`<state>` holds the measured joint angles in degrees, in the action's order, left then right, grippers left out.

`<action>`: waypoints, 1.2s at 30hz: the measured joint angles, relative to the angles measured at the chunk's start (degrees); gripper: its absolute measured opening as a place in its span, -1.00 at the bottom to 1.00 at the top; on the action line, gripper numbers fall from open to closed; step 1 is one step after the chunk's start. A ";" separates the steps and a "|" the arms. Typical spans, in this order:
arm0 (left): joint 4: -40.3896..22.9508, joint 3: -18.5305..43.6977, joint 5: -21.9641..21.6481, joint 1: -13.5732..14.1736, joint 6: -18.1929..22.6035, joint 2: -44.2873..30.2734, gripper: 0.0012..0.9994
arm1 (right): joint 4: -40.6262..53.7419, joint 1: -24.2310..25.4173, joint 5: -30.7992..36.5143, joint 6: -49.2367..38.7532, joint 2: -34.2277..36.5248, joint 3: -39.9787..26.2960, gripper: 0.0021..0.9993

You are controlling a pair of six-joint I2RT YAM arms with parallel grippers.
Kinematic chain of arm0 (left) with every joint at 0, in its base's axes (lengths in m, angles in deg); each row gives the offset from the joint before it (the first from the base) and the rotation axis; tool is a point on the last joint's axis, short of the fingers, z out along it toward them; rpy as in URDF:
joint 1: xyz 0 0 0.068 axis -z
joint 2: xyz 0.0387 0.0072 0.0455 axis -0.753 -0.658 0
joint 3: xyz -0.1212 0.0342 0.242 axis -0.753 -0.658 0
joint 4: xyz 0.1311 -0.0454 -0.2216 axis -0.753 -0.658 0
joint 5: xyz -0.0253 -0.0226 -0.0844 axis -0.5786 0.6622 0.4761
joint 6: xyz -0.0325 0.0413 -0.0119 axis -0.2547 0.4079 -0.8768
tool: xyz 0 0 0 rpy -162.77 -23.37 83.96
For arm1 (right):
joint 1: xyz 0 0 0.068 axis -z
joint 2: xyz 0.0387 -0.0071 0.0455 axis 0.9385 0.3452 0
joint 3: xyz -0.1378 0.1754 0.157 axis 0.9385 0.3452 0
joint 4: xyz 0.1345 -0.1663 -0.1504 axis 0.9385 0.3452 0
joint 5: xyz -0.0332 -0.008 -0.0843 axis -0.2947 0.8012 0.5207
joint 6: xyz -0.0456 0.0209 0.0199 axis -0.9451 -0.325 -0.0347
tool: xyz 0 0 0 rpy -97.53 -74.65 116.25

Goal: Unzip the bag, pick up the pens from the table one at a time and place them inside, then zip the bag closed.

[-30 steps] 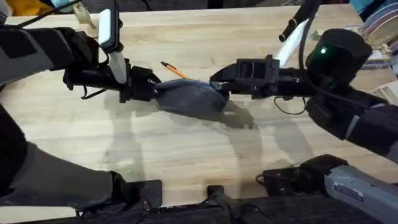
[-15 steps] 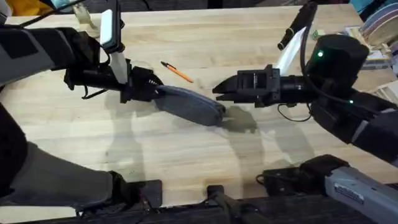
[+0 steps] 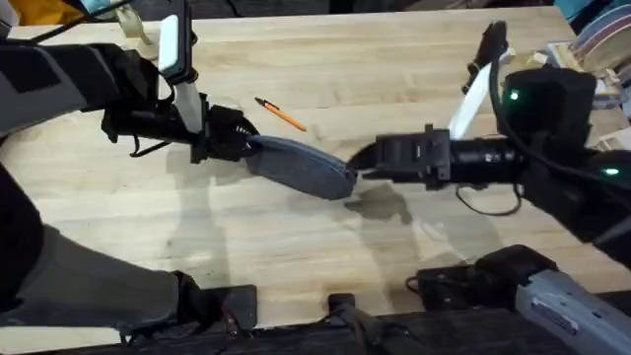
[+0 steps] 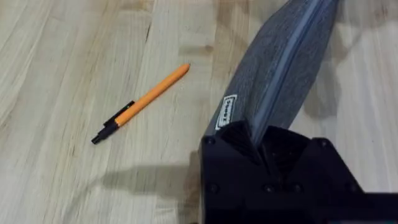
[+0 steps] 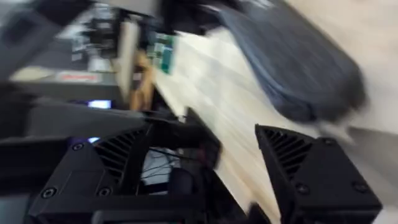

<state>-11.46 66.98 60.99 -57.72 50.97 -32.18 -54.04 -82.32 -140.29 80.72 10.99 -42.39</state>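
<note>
The grey bag [image 3: 301,166] lies slanted in the middle of the table [image 3: 325,256]. Its zip [image 4: 292,56] runs along the top and looks closed. My left gripper [image 3: 240,144] is shut on the bag's left end, where the fabric is pinched between the fingers [image 4: 239,134]. My right gripper [image 3: 357,163] hovers open just off the bag's right end, with nothing between its fingers [image 5: 186,134]. From the right wrist, the bag [image 5: 292,68] sits just beyond the open gripper [image 5: 227,130]. One orange pen [image 3: 281,113] with a black tip lies behind the bag and also appears beside it as the pen [image 4: 140,104].
Stacked items [image 3: 601,39] crowd the table's far right corner, and a yellow object [image 3: 39,10] sits at the far left. Open wood lies in front of the bag toward the arm bases.
The right gripper drew back from the bag's right end, then dropped lower beside it. The bunched-up bag straightened out. The left gripper held still.
</note>
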 joint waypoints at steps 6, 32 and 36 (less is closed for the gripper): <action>0.01 0.00 0.00 0.00 0.00 0.00 -0.92 | 22.65 0.00 14.07 -13.88 -5.83 -9.38 0.99; 0.00 0.00 0.00 0.00 0.00 0.00 -0.92 | 31.57 0.00 20.11 -8.53 -6.89 -8.60 0.99; 0.00 0.00 0.00 0.00 0.00 0.00 -0.92 | 25.90 0.00 18.88 -7.34 -6.86 -2.95 0.99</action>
<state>-11.46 66.98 60.99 -57.72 50.97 -32.18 -28.15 -82.32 -121.41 73.38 4.13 -45.34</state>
